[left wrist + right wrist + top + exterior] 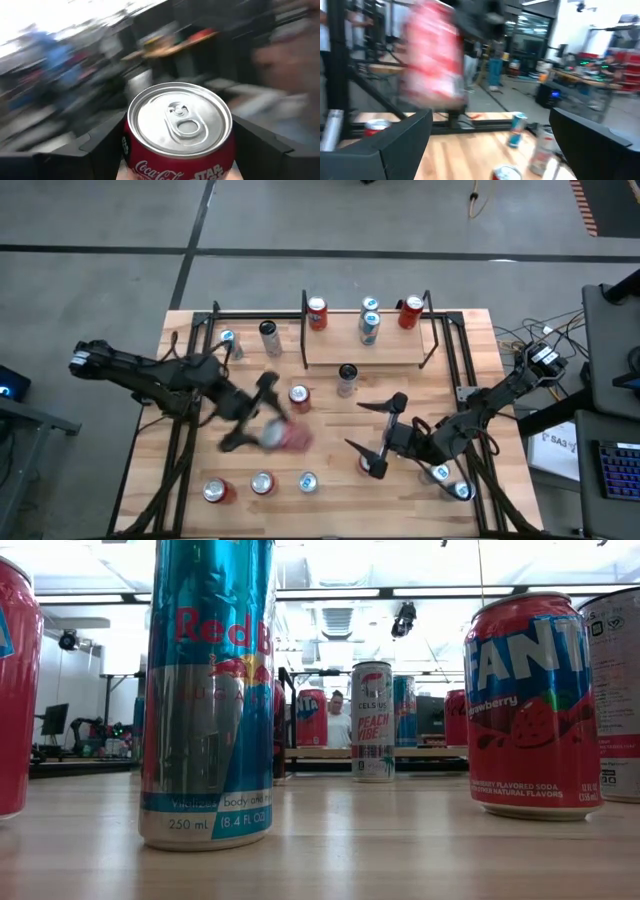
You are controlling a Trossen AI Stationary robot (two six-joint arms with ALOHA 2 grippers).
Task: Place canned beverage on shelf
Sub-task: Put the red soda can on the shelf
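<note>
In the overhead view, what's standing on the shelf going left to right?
Red can → two blue-and-silver cans, one behind the other → red can, all upright on the shelf.

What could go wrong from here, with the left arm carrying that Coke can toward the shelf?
1. The left gripper holds the red Coca-Cola can while the view around it is smeared by motion; a fast swing might loosen it.
2. Two standing cans, a red one and a dark one, lie between it and the shelf; a low pass could topple them.
3. The shelf already holds four cans, so free space is limited.
</note>
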